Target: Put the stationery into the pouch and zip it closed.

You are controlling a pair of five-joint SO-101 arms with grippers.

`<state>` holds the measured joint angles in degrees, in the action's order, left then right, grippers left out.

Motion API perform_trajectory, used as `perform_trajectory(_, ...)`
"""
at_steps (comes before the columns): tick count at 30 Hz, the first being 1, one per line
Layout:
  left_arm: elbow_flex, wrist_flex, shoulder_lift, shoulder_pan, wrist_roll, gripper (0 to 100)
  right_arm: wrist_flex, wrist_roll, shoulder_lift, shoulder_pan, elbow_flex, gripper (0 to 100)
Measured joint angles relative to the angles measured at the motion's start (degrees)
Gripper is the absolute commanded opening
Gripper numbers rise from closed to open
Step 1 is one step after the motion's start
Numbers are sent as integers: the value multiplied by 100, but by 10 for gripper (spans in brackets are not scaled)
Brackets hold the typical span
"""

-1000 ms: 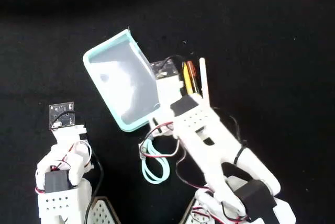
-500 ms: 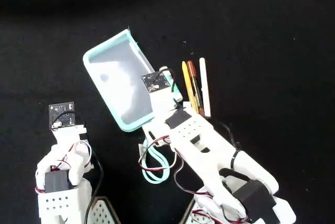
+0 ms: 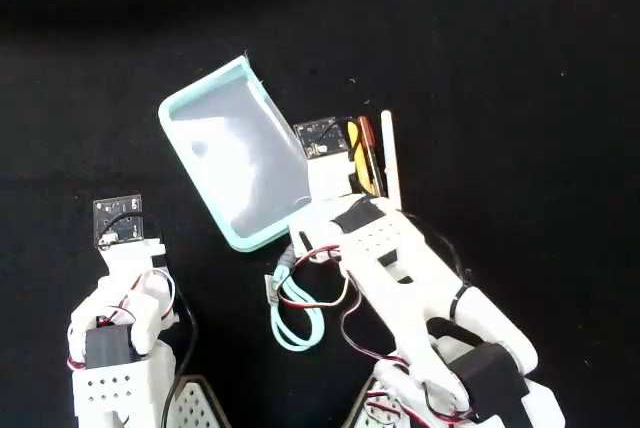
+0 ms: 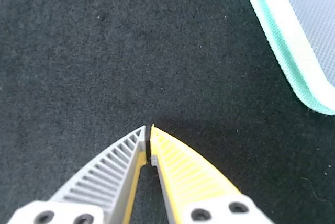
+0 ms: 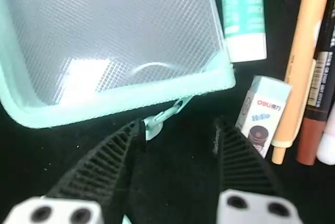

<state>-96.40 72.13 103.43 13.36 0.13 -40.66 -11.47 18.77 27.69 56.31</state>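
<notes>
Shifting back far-right toward pens (image 5: 301,51), right jaws apart at pouch (image 5: 115,35) zipper pull (image 5: 153,125); eraser (image 5: 261,114) between pouch, pens. Left jaws together over tabletop (image 4: 78,51).

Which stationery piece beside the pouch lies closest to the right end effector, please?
The small white rectangular eraser, just beside the open right end effector; the orange pen, brown marker and green-and-white tube lie farther off.

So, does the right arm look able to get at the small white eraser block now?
Probably yes. The open right gripper sits just beside the small white eraser block, only bare black cloth between. The orange pen lies close at its far side, leaving the fingers little room.
</notes>
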Motion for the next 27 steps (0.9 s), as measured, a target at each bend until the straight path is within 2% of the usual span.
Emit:
perform_trajectory(5, 0, 0, 0, 0, 0, 30, 35, 0, -97, -18, 0, 222)
perform_trajectory(9, 0, 0, 0, 0, 0, 30, -35, 299, -774, -9, -413, 222)
perform_trajectory(18, 0, 0, 0, 0, 0, 30, -1837, 1037, -2690, 0, -2910, 221)
perform_trajectory(23, 0, 0, 0, 0, 0, 30, -1899, 1486, -3226, 0, -3657, 182)
perform_trajectory(27, 0, 0, 0, 0, 0, 30, -1556, 1741, -3508, 0, -4114, 167)
